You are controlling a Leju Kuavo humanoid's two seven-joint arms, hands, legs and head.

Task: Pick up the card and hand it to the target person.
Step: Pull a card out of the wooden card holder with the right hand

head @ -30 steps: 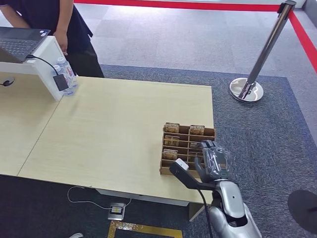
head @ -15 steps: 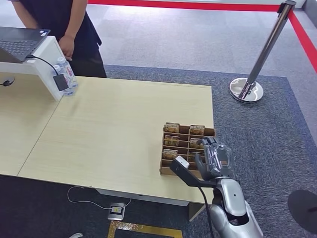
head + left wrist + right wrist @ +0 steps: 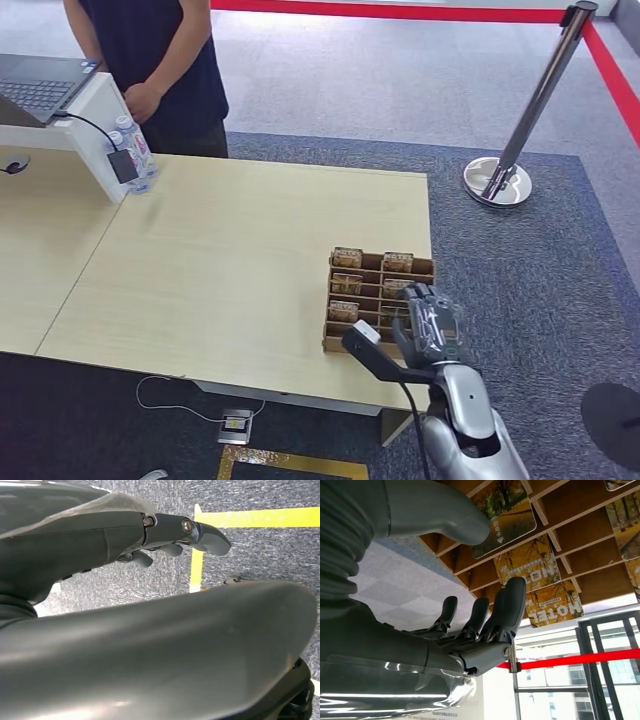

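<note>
The right hand, fingers spread and holding nothing, hovers over the card slotted in the cardboard tray at lower right of the table.

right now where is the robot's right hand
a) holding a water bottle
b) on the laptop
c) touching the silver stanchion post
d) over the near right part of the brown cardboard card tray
d: in the head view the right hand hovers over the near right part of the brown cardboard divided tray of cards on the light wooden table, fingers apart and holding nothing.
</note>
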